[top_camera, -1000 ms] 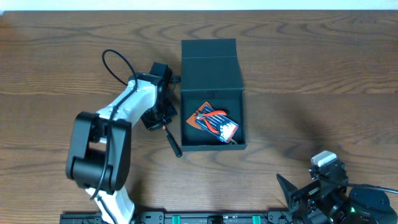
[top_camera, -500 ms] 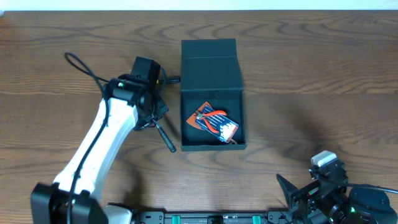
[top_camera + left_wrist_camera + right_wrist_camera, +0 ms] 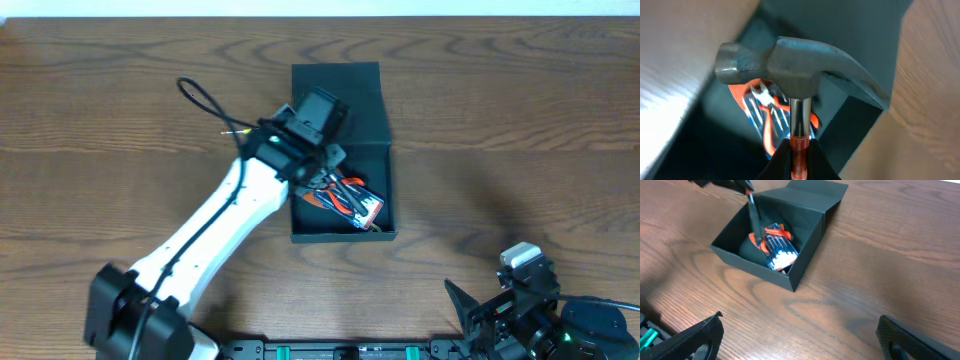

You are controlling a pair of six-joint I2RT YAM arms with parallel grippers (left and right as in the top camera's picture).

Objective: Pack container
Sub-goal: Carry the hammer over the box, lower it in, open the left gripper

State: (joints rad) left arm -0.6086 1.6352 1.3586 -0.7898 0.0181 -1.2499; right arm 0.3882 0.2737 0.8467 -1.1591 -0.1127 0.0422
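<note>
Container (image 3: 340,236) sits mid-table (image 3: 500,100), lid flap folded back toward the far edge. Left gripper (image 3: 799,150) is clamped tight on the hammer (image 3: 790,65) handle, head over the container interior, above the blue pack (image 3: 352,203). Right gripper (image 3: 800,339) is at the near edge, fingers wide apart, empty.

Hammer (image 3: 790,65), seemingly pliers pack (image 3: 778,250), wooden table (image 3: 500,110)

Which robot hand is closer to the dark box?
Left. The left gripper hangs over the container, holding a hammer; the right gripper sits apart by the table edge.
</note>
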